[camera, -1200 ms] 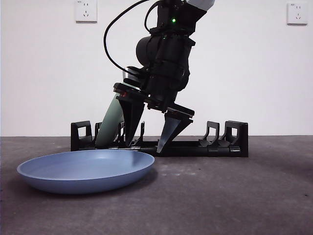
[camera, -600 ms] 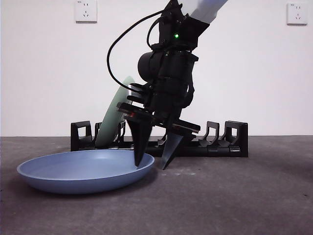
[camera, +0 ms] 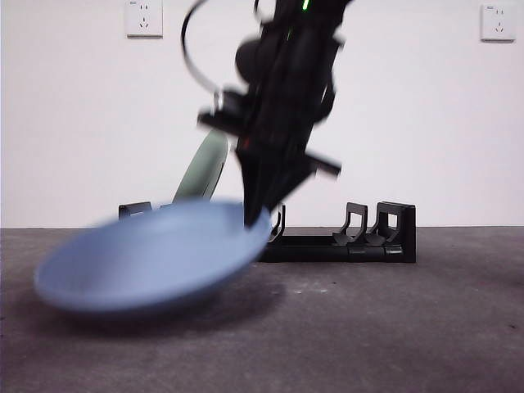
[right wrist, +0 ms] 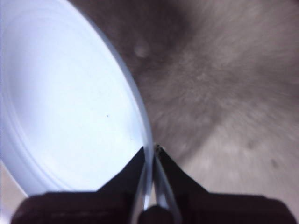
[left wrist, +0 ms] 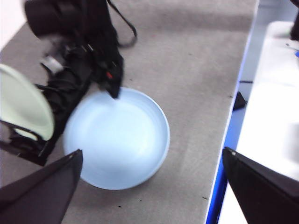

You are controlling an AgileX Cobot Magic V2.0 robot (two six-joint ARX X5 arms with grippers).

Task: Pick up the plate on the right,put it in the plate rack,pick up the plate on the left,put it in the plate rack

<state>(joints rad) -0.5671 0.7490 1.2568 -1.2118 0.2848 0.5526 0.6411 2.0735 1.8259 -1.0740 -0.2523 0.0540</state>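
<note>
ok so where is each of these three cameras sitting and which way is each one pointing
Front view: low at table height, level toward the plate rack and wall; right gripper lifts the blue plate.
Left wrist view: high, looking down; left gripper open.
Right wrist view: close, jaws pinching the plate's rim.
All three share the blue plate; front and left wrist share the green plate.

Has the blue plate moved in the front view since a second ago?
Yes. The blue plate, pinched at its rim by the right gripper, is tilted up off the table, and its raised edge now covers part of the plate rack.
</note>
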